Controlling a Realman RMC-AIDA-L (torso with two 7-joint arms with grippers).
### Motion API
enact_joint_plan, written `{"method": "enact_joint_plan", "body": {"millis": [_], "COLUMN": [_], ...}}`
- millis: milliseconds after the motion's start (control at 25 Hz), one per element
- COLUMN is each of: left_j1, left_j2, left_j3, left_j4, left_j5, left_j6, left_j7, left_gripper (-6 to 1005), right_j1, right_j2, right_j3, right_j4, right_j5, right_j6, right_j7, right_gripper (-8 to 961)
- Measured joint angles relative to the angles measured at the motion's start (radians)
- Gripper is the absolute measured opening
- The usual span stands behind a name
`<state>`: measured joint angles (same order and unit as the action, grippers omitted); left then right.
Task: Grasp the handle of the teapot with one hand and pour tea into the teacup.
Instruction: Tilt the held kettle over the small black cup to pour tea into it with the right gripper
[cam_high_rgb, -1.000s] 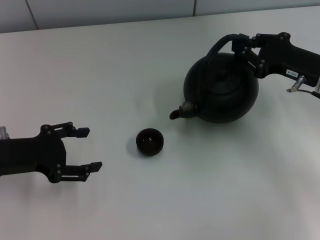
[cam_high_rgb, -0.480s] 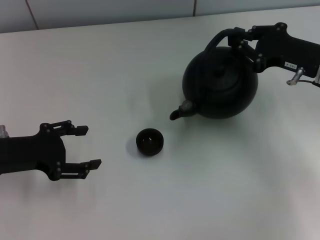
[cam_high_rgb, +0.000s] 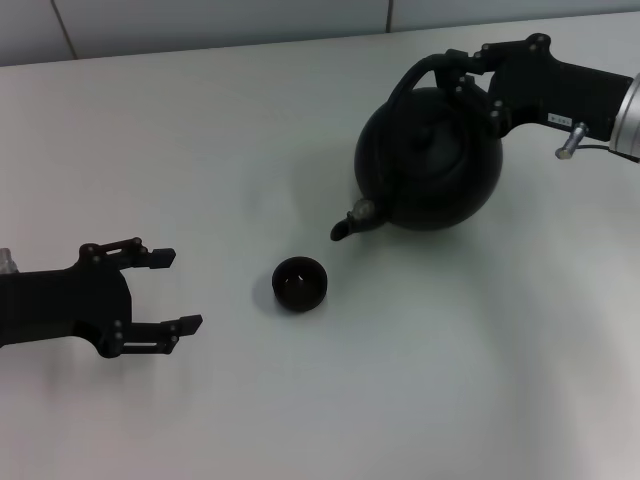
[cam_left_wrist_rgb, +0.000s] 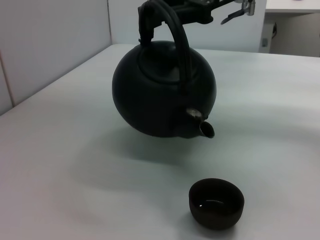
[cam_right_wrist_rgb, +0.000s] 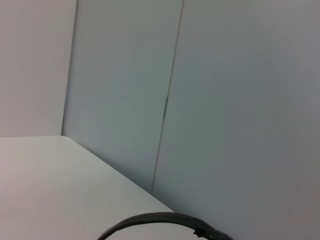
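The round black teapot (cam_high_rgb: 430, 160) hangs in the air at the right, lifted off the white table (cam_high_rgb: 300, 120). My right gripper (cam_high_rgb: 468, 72) is shut on its arched black handle (cam_high_rgb: 415, 72) at the top. The short spout (cam_high_rgb: 348, 225) points down and left toward the small black teacup (cam_high_rgb: 300, 283), which stands on the table just left of and nearer than it. In the left wrist view the teapot (cam_left_wrist_rgb: 162, 90) floats above its shadow, with the teacup (cam_left_wrist_rgb: 216, 202) in front. The handle's arc (cam_right_wrist_rgb: 155, 220) shows in the right wrist view. My left gripper (cam_high_rgb: 170, 290) is open and idle at the left.
A grey panelled wall (cam_high_rgb: 200, 20) runs along the table's far edge. White table surface lies all around the teacup and between the two arms.
My right gripper has carried the teapot up and to the left, bringing the spout closer to the teacup. The left arm has stayed in place.
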<state>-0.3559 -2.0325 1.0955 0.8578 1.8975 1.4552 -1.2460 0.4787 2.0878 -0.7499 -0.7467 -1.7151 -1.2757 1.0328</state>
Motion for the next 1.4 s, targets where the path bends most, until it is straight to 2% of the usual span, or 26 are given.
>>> {"method": "enact_joint_plan", "body": {"millis": [760, 1080, 1400], "left_j1": [-0.002, -0.002, -0.002], "left_j2": [0.000, 0.000, 0.000], "left_j3": [-0.002, -0.002, -0.002], "left_j4": [0.000, 0.000, 0.000], "left_j5": [0.000, 0.000, 0.000], "left_j6": [-0.015, -0.015, -0.018], "left_j7": [-0.007, -0.008, -0.008], "left_gripper": [859, 859, 859], "right_j1": [0.022, 0.023, 0.025], "right_j2": [0.000, 0.003, 0.003], "right_j3": [-0.052, -0.130, -0.157], "right_j4": [-0.039, -0.067, -0.090], "right_j5": [0.002, 0.003, 0.003], "right_j6": [0.003, 0.039, 0.052], "right_j7": [-0.001, 0.000, 0.000], "right_gripper": [135, 134, 133]}}
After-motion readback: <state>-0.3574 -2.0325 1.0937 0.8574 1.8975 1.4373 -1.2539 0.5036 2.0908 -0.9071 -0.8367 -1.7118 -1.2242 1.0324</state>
